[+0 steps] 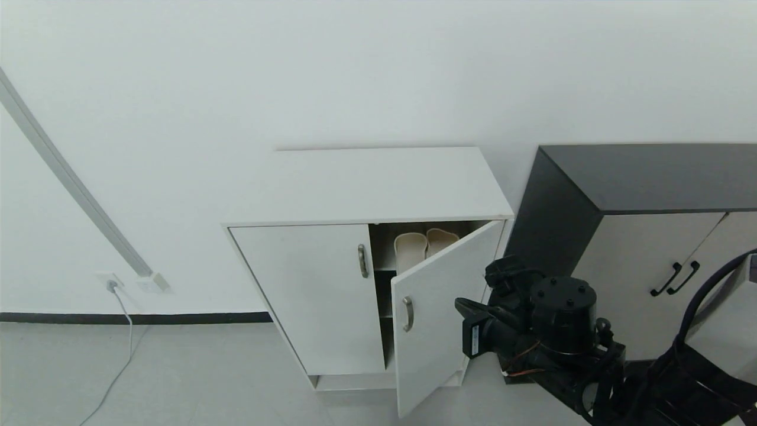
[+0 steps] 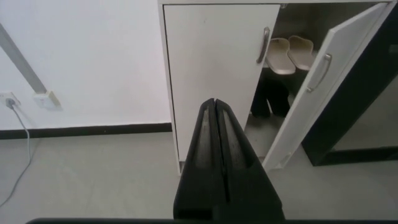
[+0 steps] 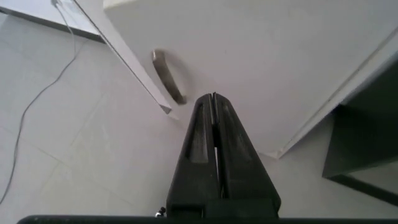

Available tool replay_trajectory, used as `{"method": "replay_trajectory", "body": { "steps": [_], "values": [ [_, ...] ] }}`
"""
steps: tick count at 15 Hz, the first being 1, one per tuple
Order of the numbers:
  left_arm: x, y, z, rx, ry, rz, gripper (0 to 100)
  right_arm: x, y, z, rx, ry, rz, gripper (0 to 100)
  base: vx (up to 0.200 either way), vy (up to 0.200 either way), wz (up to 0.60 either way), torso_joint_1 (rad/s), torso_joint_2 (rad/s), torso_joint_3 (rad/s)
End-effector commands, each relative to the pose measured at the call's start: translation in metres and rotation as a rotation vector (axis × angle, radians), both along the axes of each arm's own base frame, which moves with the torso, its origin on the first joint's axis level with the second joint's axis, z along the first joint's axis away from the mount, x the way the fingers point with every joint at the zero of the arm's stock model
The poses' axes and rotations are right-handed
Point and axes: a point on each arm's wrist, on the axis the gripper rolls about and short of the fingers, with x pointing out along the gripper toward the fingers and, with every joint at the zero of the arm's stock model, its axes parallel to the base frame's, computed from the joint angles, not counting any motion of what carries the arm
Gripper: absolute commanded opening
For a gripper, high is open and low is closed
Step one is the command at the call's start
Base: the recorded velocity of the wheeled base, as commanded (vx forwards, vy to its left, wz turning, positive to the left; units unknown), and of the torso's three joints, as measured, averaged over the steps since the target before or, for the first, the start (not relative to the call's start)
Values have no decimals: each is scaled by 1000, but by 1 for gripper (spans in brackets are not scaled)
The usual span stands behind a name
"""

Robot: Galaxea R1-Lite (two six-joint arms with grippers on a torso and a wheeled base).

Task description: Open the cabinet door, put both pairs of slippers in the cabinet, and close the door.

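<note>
A pale grey tiled floor [image 1: 177, 378] meets a white wall [image 1: 236, 89] with a black skirting strip [image 1: 136, 318]. Against the wall stands the white two-door cabinet [image 1: 378, 183], its left door [image 1: 307, 296] shut and its right door [image 1: 437, 307] ajar. A pair of beige slippers [image 1: 423, 245] lies on the upper shelf inside. The right claw [image 3: 214, 98], pressed together and empty, is near the ajar door's curved metal handle [image 3: 168, 78], on its outer side. The left claw [image 2: 214, 102], likewise closed and empty, is well apart from the cabinet, facing the shut door.
</note>
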Motion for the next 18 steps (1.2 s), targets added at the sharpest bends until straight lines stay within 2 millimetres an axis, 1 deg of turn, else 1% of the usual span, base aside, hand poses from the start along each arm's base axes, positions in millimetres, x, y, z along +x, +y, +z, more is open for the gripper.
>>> {"method": "replay_trajectory", "body": {
  "steps": [1,4,9,13,16,17,18],
  "values": [
    [0,0,0,-1,0,0,0,-4,-2,2,0,0,3,0,0,0,0,0,0,0],
    [0,0,0,-1,1,0,0,-9,-4,0,-8,9,9,0,0,0,0,0,0,0],
    [0,0,0,-1,1,1,0,-6,-1,-1,-8,9,12,0,0,0,0,0,0,0],
    [0,0,0,-1,1,1,0,4,8,-5,-1,5,18,0,0,0,0,0,0,0],
    [0,0,0,-1,1,1,0,22,12,-5,13,-11,-8,0,0,0,0,0,0,0],
    [0,0,0,-1,1,1,0,33,14,-5,22,-22,-25,0,0,0,0,0,0,0],
    [0,0,0,-1,1,1,0,39,15,-7,25,-25,-32,0,0,0,0,0,0,0]
  ]
}}
